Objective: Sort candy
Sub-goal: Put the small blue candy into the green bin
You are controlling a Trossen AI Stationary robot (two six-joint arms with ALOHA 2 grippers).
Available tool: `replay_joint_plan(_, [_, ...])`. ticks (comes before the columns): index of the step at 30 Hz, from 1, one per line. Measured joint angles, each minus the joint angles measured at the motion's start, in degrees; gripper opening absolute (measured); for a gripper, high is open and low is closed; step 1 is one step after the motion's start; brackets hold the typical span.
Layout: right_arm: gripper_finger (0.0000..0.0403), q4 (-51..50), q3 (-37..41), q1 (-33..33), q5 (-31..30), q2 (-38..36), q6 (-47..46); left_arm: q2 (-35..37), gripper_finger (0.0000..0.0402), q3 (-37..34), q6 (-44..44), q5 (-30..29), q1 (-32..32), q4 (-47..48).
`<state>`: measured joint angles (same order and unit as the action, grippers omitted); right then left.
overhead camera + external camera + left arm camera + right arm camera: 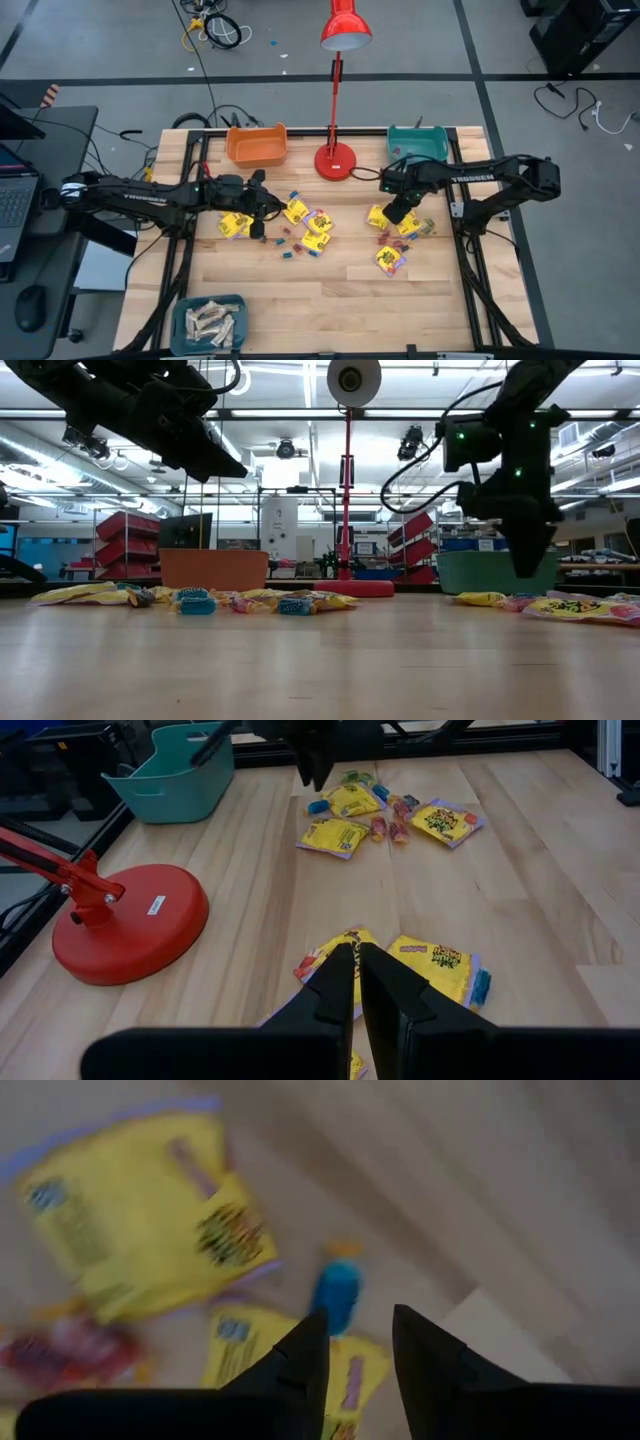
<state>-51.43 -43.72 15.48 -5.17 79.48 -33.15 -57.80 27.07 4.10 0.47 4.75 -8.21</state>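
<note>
Candy lies loose on the wooden table in two clusters: yellow packets and small blue and red pieces at the middle (305,228), and more at the right (392,245). My left gripper (268,207) hangs well above the middle cluster (228,468). Its fingers (340,982) are nearly shut. My right gripper (393,217) points down just above the right cluster (527,568). It is open, and a small blue piece (335,1295) and yellow packets (140,1210) lie below it. Pale beige bars lie in a teal bin (210,322) at the near left.
An orange bin (257,145) and a teal bin (418,143) stand at the far edge. A red lamp's base (335,160) stands between them, and its pole rises over the table. Bare wood lies toward the near edge at the middle and right.
</note>
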Motion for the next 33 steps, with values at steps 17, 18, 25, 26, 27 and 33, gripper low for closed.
replay_joint_plan(17, [0.0117, 5.5, 2.2, -4.2, -3.3, 0.0, -6.1, 0.0, 0.0023, 0.0, 0.2, 0.0, 0.0, 0.0])
replay_joint_plan(18, [0.0118, 5.4, 2.2, -4.6, -3.6, 0.0, -6.3, 0.0, 0.0023, 0.0, 0.2, 0.0, 0.0, 0.0])
replay_joint_plan(25, [0.0119, 5.1, 2.2, -6.0, -5.7, 0.1, -7.8, 0.0, 0.0023, 0.0, 0.2, 0.0, 0.0, 0.0])
replay_joint_plan(26, [0.0119, 5.2, 2.2, -6.0, -5.7, 0.1, -7.8, 0.0, 0.0023, 0.0, 0.2, 0.0, 0.0, 0.0])
replay_joint_plan(27, [0.0119, 5.2, 2.2, -6.0, -5.7, 0.1, -7.9, 0.0, 0.0023, 0.0, 0.1, 0.0, 0.0, 0.0])
replay_joint_plan(33, [0.0119, 5.2, 2.2, -6.0, -5.7, 0.1, -7.9, 0.0, 0.0023, 0.0, 0.1, 0.0, 0.0, 0.0])
